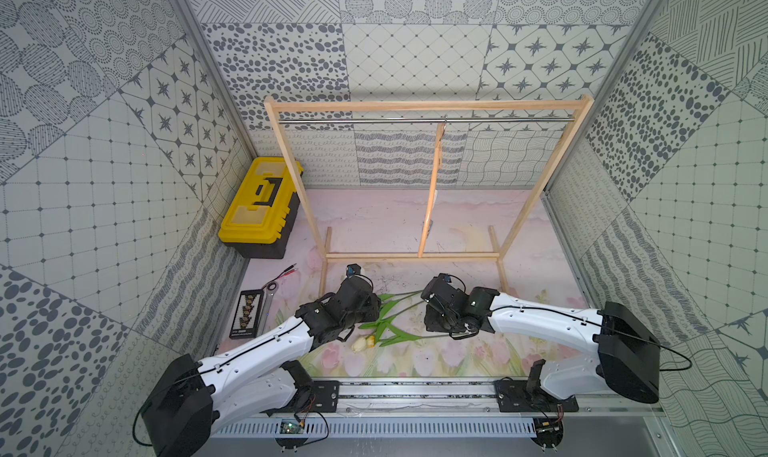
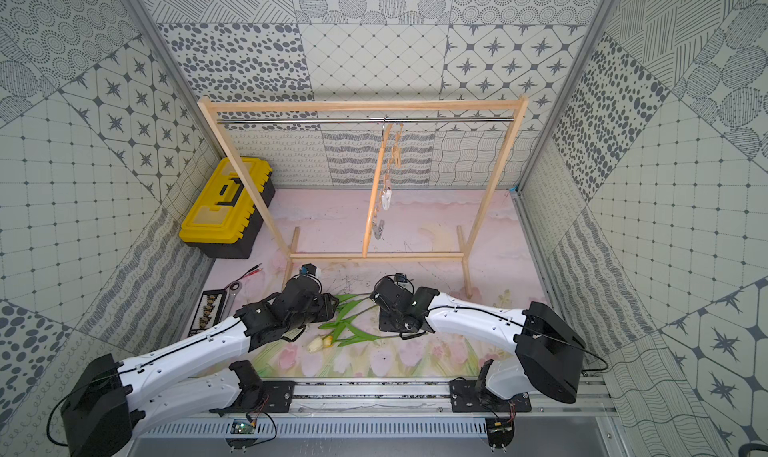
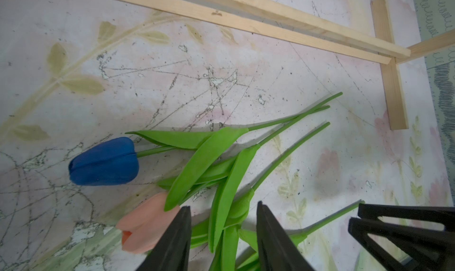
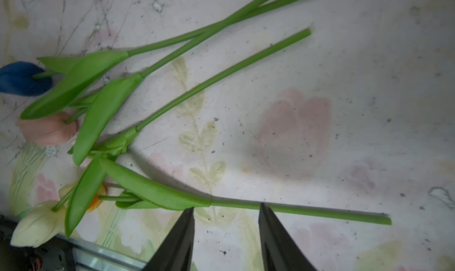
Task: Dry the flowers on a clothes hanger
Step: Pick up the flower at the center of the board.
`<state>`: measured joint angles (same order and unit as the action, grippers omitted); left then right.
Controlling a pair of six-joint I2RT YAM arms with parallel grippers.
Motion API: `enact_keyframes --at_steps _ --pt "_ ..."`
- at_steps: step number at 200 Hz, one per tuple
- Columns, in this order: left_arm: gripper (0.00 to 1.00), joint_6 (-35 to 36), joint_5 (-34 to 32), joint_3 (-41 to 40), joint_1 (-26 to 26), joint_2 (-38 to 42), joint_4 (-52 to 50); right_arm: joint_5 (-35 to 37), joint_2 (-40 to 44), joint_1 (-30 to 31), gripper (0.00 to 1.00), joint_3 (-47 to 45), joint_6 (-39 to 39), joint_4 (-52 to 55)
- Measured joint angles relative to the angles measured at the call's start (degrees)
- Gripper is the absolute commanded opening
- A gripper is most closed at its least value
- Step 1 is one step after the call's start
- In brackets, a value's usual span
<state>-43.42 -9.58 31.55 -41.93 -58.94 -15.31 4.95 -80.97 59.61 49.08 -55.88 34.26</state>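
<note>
Step in hand: pickup, nothing lifted yet. Flowers [image 1: 388, 324] lie loose on the mat [image 1: 415, 226] at near centre, between the arms. Hanger [image 2: 376, 193] hangs on the rod of the frame [image 2: 361, 106] at the far side, w/ clips free. Right gripper [image 4: 226, 209] is part open, empty, tips above one stem [image 4: 295, 210]. Left gripper [image 3: 224, 209] is part open over leaves, gripping nothing. Next, prob.: left opens wider, then closes on a flower.
</note>
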Motion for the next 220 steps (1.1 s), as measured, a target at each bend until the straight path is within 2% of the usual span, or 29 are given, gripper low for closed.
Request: enact_keyframes --at_steps 23,58,70,86,127,167,197,220 --pt "0.48 -0.3 0.1 0.0 -0.2 0.4 -0.6 -2.0 0.0 0.7 0.59 0.7 4.5 -0.7" --pt "0.46 -1.3 0.0 0.1 -0.3 0.5 -0.8 -1.7 -1.4 0.7 0.48 3.4 7.4 2.1" --pt "0.46 -1.3 0.0 0.3 -0.3 0.4 -0.8 -1.0 -1.3 0.7 0.43 3.5 5.9 3.4" --pt "0.46 -1.2 0.4 0.4 -0.3 0.3 -0.7 -0.5 -1.3 0.7 0.43 3.2 2.0 5.0" --pt "0.51 1.7 4.4 0.9 -1.6 -0.4 -0.3 2.1 1.7 -0.2 0.48 -0.4 -6.7 11.6" --pt "0.52 7.5 8.5 5.7 -7.5 -8.5 -0.3 4.6 12.6 -12.4 0.49 -3.1 -8.1 18.7" --pt "0.5 13.5 11.3 11.7 -13.4 -18.2 -0.1 5.6 14.9 -18.9 0.49 -2.7 -6.4 22.6" --pt "0.44 18.3 13.2 16.7 -17.1 -25.4 0.1 5.4 16.4 -22.8 0.49 -2.7 -4.9 23.9"
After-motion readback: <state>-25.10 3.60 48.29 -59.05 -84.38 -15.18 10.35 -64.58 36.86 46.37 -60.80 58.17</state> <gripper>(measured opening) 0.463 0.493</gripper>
